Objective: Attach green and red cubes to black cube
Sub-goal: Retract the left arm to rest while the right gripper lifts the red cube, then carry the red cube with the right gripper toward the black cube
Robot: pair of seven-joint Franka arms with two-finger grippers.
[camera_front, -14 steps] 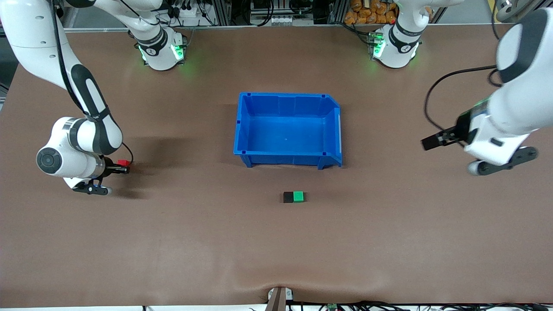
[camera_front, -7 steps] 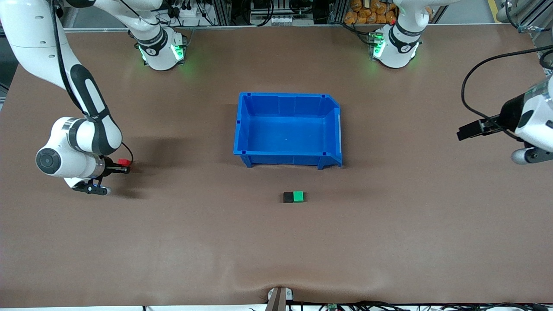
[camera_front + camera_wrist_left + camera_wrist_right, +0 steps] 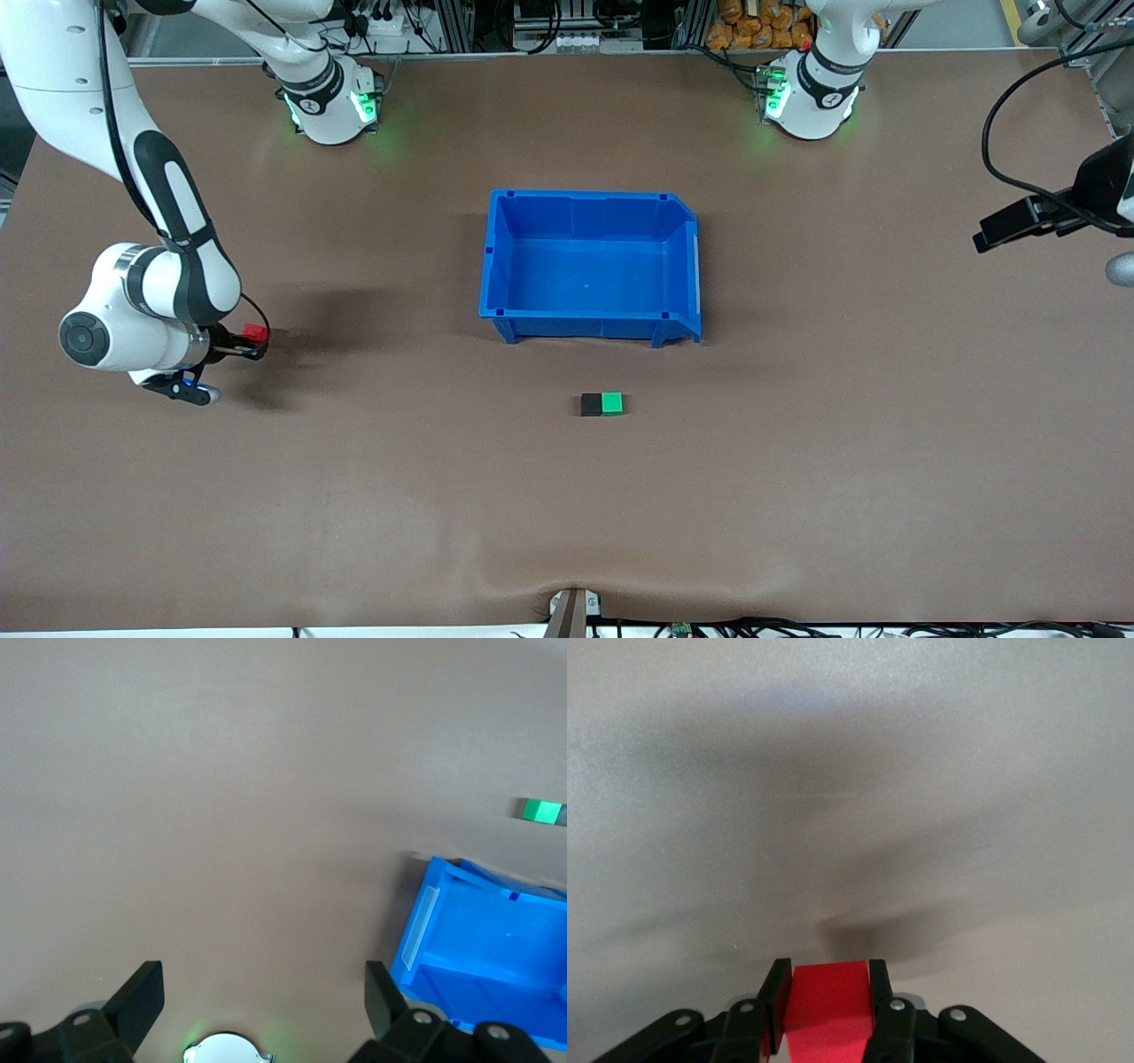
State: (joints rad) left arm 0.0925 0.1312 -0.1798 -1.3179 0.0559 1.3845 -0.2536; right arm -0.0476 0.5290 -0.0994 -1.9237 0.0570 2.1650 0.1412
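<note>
The right gripper (image 3: 251, 339) pinches the red cube (image 3: 255, 333) above the table (image 3: 354, 496). The left gripper (image 3: 264, 992) hangs spread wide. The green cube (image 3: 612, 403) touches the black cube (image 3: 591, 405).

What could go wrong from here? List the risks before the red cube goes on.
1. The right gripper holds the red cube near its fingertips, so the cube could twist or slip on the way.
2. The black cube and green cube lie loose on the table; a push from the side may slide the pair instead of joining.
3. The blue bin stands close by them, and a low approach could clip it.
</note>
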